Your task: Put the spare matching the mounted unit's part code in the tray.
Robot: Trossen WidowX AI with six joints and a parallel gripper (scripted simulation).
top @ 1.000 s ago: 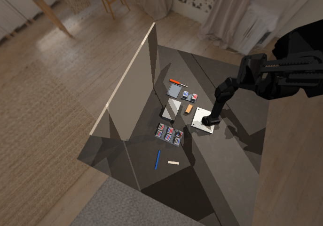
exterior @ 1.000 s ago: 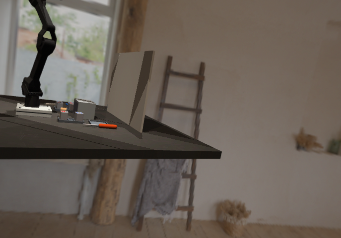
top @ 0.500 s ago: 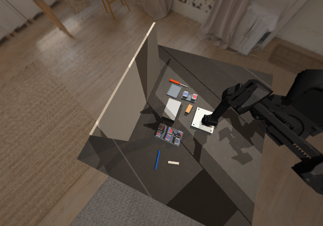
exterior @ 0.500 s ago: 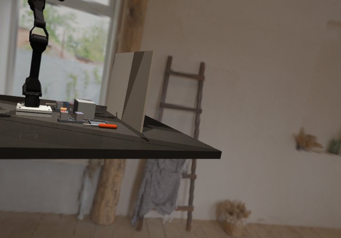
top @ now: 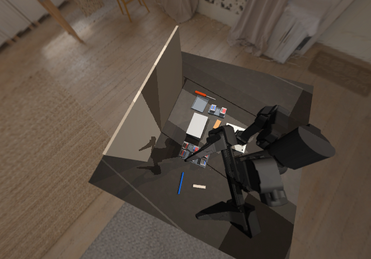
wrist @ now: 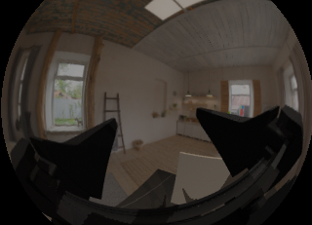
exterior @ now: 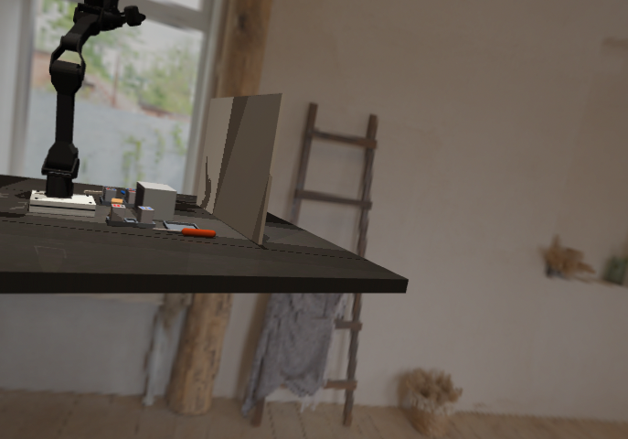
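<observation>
While nothing fills it, wide-open pincer (top: 190, 188) (wrist: 156, 118) high above the tabletop (top: 164, 183) (exterior: 293, 266).

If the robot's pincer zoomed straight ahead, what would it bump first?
Probably nothing nearby: the open black pincer seems to point over the tall, flat beige panel, though depth is hard to judge.

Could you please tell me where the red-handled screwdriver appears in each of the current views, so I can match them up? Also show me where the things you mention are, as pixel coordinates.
Top: the screwdriver (top: 200, 93) (exterior: 198, 232) lies above centre, just above the shallow grey tray (top: 200, 103).
Exterior: left of centre, near the upright panel's foot.
Wrist: not in it.
Shared landmark: the tall beige panel (top: 169, 70) (exterior: 244, 165) (wrist: 200, 178).
</observation>
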